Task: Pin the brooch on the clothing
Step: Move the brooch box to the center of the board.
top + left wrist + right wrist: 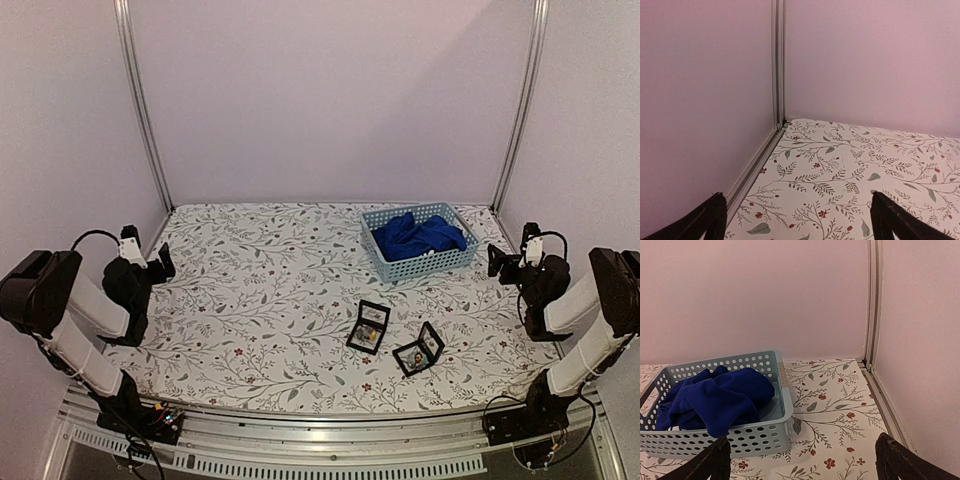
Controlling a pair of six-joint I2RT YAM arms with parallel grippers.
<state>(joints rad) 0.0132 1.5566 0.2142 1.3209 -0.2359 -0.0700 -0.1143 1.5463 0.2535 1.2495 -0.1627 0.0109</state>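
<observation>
1. Arms. Both are drawn back to the side edges of the floral-print table [260,290], touching nothing. In each wrist view the left gripper [797,197] and the right gripper [803,437] have their fingers spread wide with nothing between them.

2. Clothing. The royal-blue T-shirt [418,236] lies crumpled inside a pale blue perforated plastic basket [420,268] at the far right of the table, just ahead of the right gripper. It is bunched up, so I cannot see any print.

3. Brooch. Two small black hinged cases, one [368,326] and the other [419,349], stand open near the front edge, well apart from the basket. Each holds something small that I take for a brooch, but it is too small to confirm.

4. Step in hand. By my judgement the task has not started: the shirt is not laid out and nothing is pinned.

5. Next move. I would send the right arm into the basket to lift the shirt out, then use both arms to spread it flat on the open cloth at centre. Only after that should a brooch be taken from a case.

6. Risk. The cloth may snag on the basket rim and drag the basket along.
</observation>
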